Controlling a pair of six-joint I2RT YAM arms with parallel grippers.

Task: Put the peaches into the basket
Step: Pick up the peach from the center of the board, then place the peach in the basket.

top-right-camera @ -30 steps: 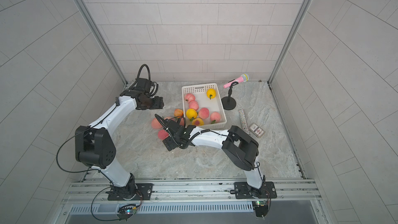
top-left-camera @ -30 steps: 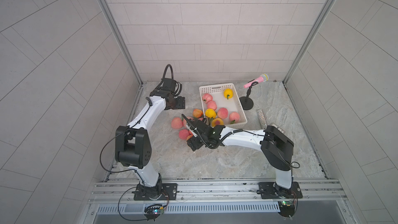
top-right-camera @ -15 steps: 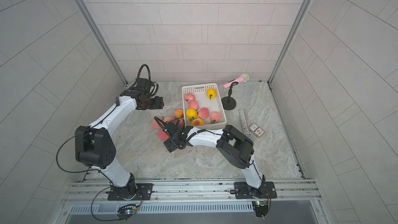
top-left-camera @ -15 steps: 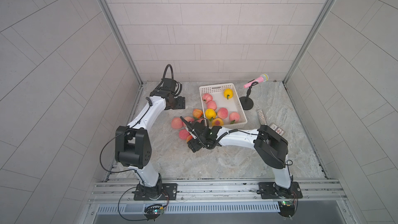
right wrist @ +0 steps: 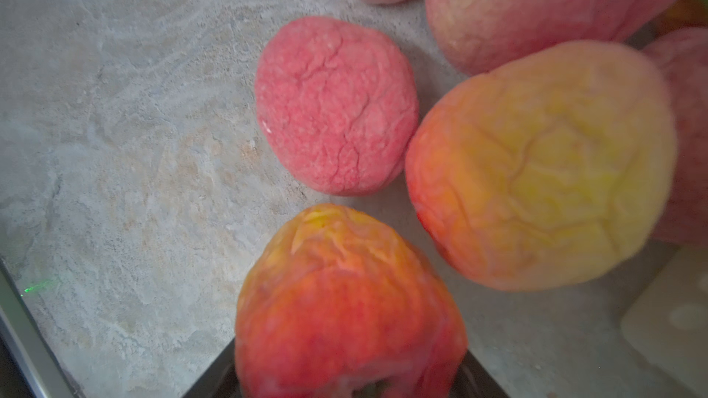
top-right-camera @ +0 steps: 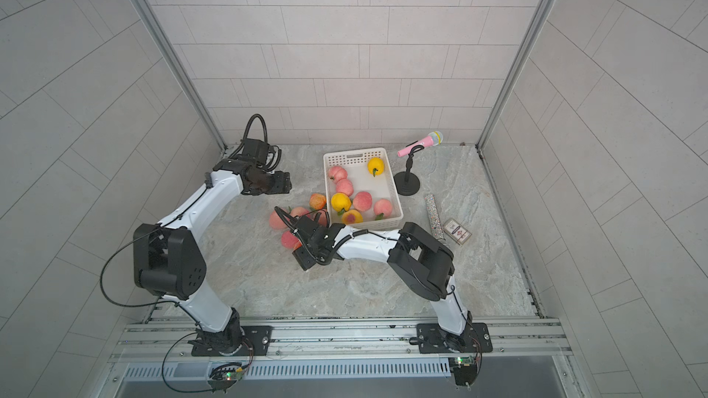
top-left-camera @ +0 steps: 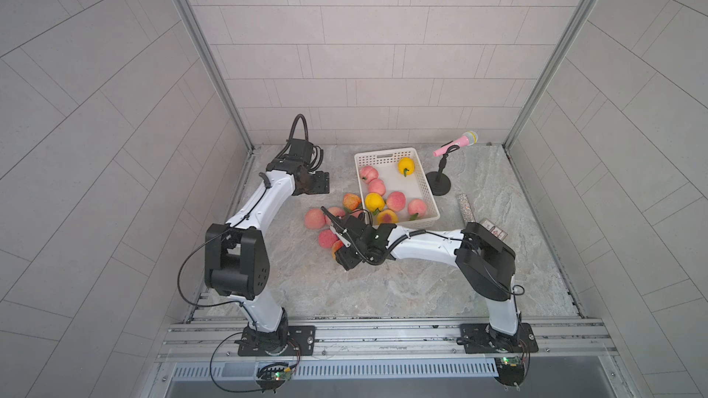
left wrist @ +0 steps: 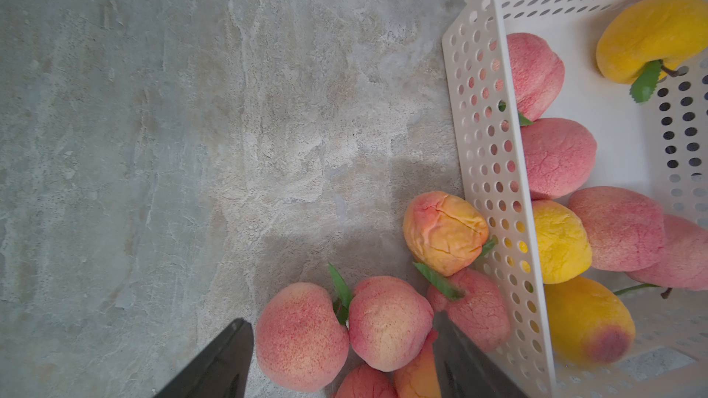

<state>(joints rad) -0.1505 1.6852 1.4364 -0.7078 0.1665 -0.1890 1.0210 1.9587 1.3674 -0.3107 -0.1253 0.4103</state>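
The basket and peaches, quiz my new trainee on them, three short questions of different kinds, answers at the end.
1. How many peaches lie inside the basket?
2. True or false: the left gripper holds a peach.
3. The peach between the jaws of the right gripper is: A) plain yellow, B) orange-red, C) pale pink?
Key: 1. Seven. 2. False, it is open and empty. 3. B.

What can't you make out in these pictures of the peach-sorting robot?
Right claw: whether it grips the blurred orange-red fuzzy peach; right wrist view's edge cuts its fingers off.
Loose pink round peaches: count; in both top views the right arm covers some.
Small flat printed card: lettering too small in a top view.
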